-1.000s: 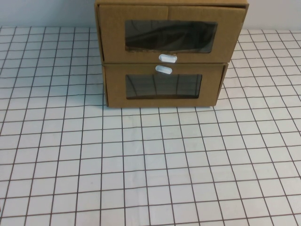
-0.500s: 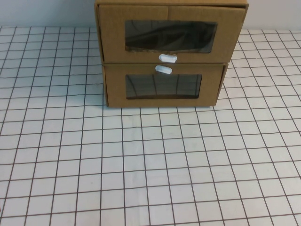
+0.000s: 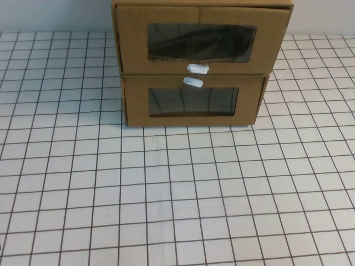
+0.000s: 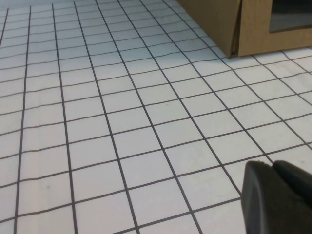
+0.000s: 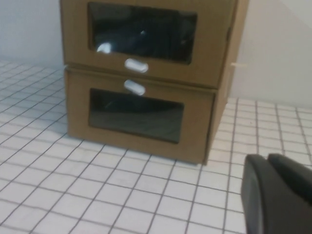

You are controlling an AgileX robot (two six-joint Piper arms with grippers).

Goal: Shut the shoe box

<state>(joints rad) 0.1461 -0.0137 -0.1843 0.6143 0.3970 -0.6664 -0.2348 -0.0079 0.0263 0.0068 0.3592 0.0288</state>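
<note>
The shoe box (image 3: 133, 44) is the upper of two stacked brown cardboard boxes at the back middle of the table. It has a clear window (image 3: 201, 42) with a small white pull tab (image 3: 198, 68) below it. Its front stands slightly forward of the box under it. It also shows in the right wrist view (image 5: 73, 34). Neither gripper shows in the high view. My left gripper (image 4: 271, 165) is shut and empty over the grid mat, left of the boxes. My right gripper (image 5: 267, 158) is shut and empty, in front of the boxes toward their right.
The lower cardboard box (image 3: 136, 102) has its white tab (image 3: 193, 81) above its window; its corner shows in the left wrist view (image 4: 258, 39). A white grid mat (image 3: 177, 194) covers the table. A pale wall stands behind the boxes.
</note>
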